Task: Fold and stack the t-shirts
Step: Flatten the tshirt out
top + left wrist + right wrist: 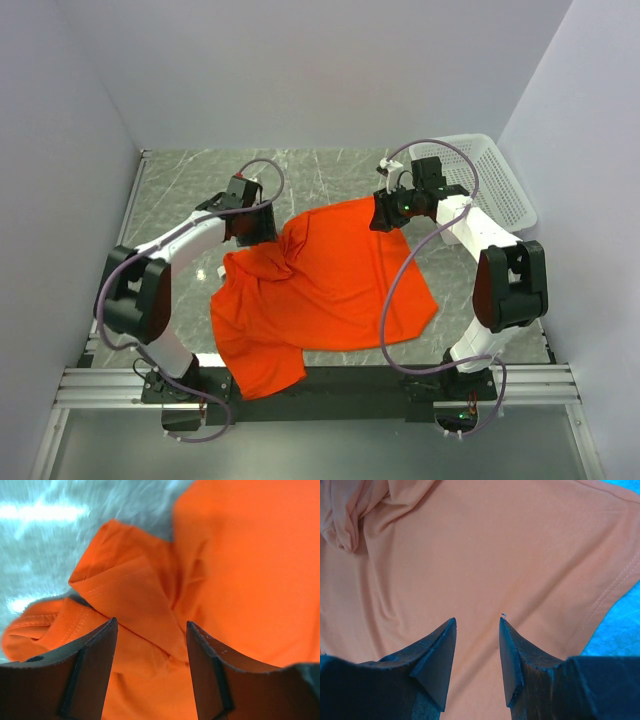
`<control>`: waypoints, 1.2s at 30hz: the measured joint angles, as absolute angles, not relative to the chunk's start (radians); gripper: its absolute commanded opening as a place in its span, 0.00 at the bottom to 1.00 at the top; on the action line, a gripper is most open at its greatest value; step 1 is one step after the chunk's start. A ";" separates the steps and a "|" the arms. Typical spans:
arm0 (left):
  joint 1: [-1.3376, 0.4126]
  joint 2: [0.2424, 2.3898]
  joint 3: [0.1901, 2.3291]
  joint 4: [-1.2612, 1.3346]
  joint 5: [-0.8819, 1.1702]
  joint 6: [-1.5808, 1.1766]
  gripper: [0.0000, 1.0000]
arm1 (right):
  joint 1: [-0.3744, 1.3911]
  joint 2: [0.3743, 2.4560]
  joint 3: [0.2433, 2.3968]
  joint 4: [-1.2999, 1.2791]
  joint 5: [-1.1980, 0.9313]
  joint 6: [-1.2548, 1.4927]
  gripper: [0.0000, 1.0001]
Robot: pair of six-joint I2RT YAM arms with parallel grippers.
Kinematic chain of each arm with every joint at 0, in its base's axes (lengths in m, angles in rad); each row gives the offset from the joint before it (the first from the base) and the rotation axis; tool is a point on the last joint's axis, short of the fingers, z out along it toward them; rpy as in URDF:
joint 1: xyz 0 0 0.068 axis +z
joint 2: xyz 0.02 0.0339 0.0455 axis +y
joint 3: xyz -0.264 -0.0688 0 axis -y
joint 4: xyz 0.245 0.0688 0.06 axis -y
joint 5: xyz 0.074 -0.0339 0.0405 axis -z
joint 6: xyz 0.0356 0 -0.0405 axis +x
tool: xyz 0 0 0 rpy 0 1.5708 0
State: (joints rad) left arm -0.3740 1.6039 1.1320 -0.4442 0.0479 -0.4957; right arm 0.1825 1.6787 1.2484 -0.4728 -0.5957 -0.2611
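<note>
One bright orange t-shirt [330, 290] lies spread on the grey marble table [190, 190], rumpled along its upper left, with a sleeve hanging toward the near edge. My left gripper [255, 228] hovers over that bunched upper-left part. In the left wrist view its jaws [151, 625] stand open above a folded-over flap of the shirt [130, 595], holding nothing. My right gripper [390, 215] sits at the shirt's far right corner. The right wrist view shows it open [477, 620] above smooth cloth [485, 545], with the hem running by on the right.
A white mesh basket [495, 180] stands at the back right, just behind the right arm. Grey walls close in the table on the left, the back and the right. A black rail [330, 380] with the arm bases runs along the near edge.
</note>
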 measured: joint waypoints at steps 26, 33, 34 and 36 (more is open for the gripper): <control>-0.387 1.721 1.193 -0.432 -0.051 -0.641 0.01 | 0.180 1.679 1.248 -0.472 -0.596 -0.259 0.47; -0.387 1.552 1.167 -0.329 0.049 -0.446 0.11 | 0.180 1.679 1.248 -0.472 -0.596 -0.259 0.47; -0.387 1.557 1.167 -0.324 0.080 -0.413 0.15 | 0.180 1.679 1.248 -0.473 -0.596 -0.259 0.47; -0.387 1.583 1.168 -0.326 0.137 -0.353 0.30 | 0.180 1.679 1.248 -0.473 -0.596 -0.259 0.47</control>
State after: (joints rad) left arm -0.3866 1.5826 1.1675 -0.3264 0.1371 -0.3534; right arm 0.1802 1.6787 1.2484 -0.4728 -0.5964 -0.2588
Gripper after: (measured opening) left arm 0.227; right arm 0.469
